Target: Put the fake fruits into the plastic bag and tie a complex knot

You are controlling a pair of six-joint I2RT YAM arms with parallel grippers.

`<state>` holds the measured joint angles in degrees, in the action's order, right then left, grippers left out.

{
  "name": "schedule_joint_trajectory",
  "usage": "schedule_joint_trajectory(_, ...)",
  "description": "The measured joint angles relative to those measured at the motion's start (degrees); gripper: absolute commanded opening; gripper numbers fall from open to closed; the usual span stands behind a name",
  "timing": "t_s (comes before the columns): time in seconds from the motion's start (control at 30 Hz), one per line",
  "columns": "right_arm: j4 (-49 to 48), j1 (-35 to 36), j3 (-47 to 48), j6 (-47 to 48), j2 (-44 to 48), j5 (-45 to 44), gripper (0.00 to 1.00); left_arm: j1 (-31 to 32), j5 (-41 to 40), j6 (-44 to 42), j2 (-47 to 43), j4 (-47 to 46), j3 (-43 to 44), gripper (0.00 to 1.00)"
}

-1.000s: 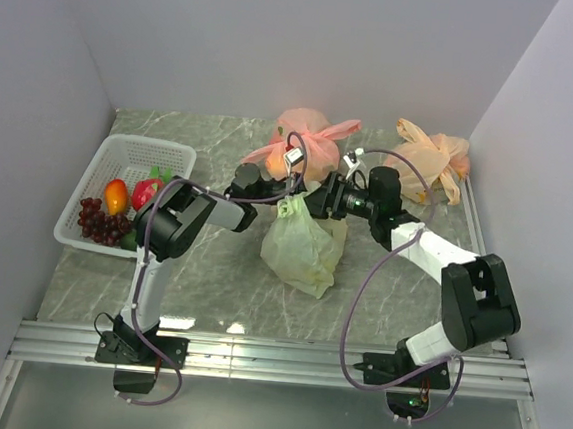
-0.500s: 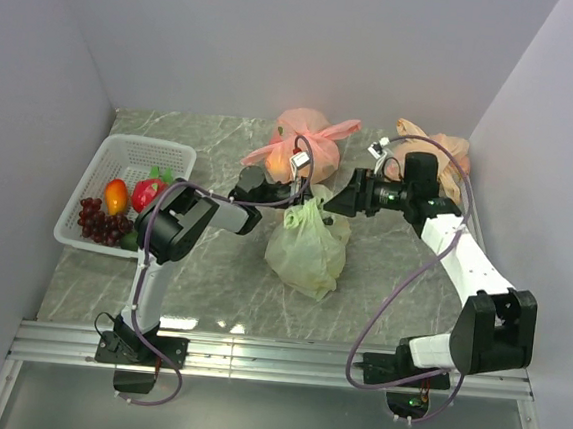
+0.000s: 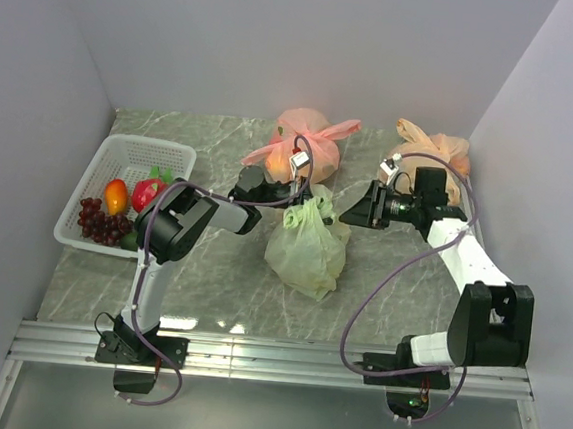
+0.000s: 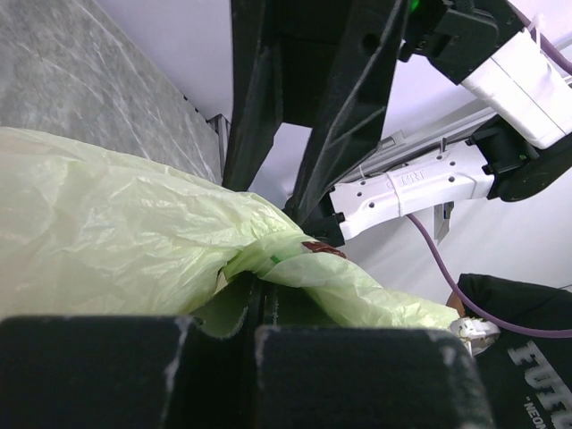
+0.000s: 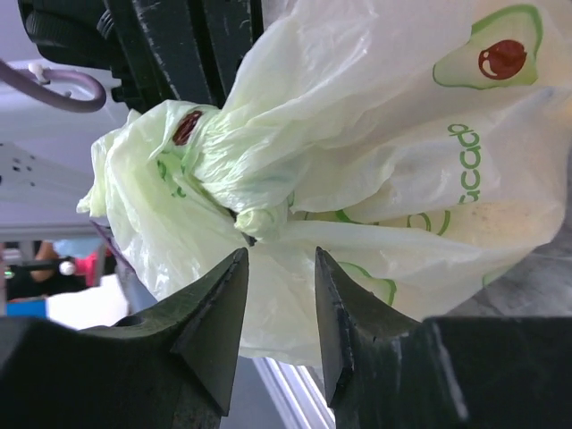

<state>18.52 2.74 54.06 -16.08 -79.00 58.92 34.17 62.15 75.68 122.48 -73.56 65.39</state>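
Fingers (image 4: 134, 357) of the left gripper (image 4: 256, 326) are pressed together on a fold of the thin, translucent pale-green plastic bag (image 4: 107, 241), pinching the film at the bag's upper end. In the overhead view this gripper (image 3: 280, 196) reaches in from the left and meets the bag (image 3: 308, 257) at its bunched, twisted handle ends (image 3: 295, 212).

The bag sits on the grey-green marbled tabletop (image 3: 210, 288) near the middle, between the two arms. Its body slumps toward the near edge.

The right gripper (image 3: 352, 212) lies just beside the bag's upper right side. Its wrist view shows the two dark fingers (image 5: 219, 331) standing apart with a narrow gap. They point at the twisted handle ends (image 5: 259, 214) and clamp nothing, though whether their tips touch the film cannot be told. A printed avocado motif (image 5: 487, 58) marks the bag's side.

A white perforated plastic basket (image 3: 152, 145) stands at the left of the table, well apart from the bag. It holds an orange peach-like fruit (image 3: 115, 197), a red strawberry-like fruit (image 3: 148, 192), a dark purple grape bunch (image 3: 100, 223) and a dark green piece (image 3: 128, 243).

A pink knotted bag (image 3: 303, 141) lies behind the green bag, and an orange-tan knotted bag (image 3: 432, 155) lies in the far right corner.
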Motion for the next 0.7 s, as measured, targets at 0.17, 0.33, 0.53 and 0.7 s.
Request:
schedule_joint_trajectory(0.17, -3.4, 0.5, -0.2, -3.9, -1.2, 1.0, 0.44, 0.0, 0.0, 0.0, 0.0, 0.0, 0.0, 0.00)
schedule_joint_trajectory(0.33, -6.1, 1.2, -0.2, -6.1, -1.4, 2.2, 0.44, 0.1, 0.0, 0.0, 0.0, 0.0, 0.0, 0.00)
schedule_joint_trajectory(0.53, -5.3, 2.2, -0.2, -5.3, -2.1, 3.1, 0.44, 0.1, 0.0, 0.0, 0.0, 0.0, 0.0, 0.01)
schedule_joint_trajectory(0.7, -5.1, 2.4, -0.2, -4.9, -2.9, 3.1, 0.44, 0.3, 0.2, 0.0, 0.0, 0.0, 0.3, 0.01)
